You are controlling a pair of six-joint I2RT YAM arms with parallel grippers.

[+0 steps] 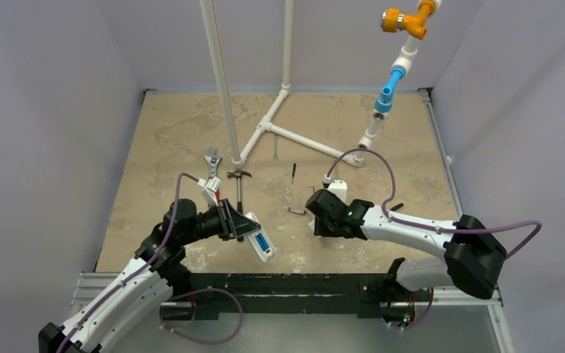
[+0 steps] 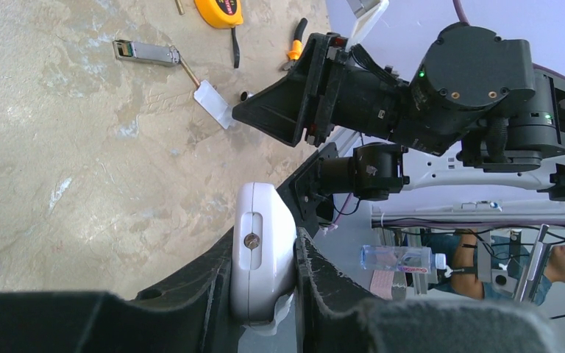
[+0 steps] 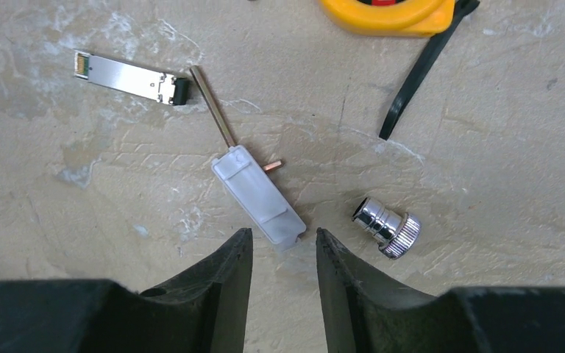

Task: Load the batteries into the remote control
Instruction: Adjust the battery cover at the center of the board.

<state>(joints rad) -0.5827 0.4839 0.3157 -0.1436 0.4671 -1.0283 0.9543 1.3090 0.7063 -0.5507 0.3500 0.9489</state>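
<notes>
Remote control (image 1: 263,245), blue batteries (image 1: 262,240) in its recess: gripped in closed left pincer (image 2: 265,251). Right pincer (image 3: 283,235): parted, empty, cover piece (image 3: 259,195) just ahead on bench (image 3: 485,184).

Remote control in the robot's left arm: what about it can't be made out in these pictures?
- Left wrist view: only one narrow edge of the remote control shows; the fingers of the left end effector cover its faces.
- Top view: the remote control is too small; its blue patch could be one battery or two.
- Right wrist view: it lies outside the frame.
</notes>
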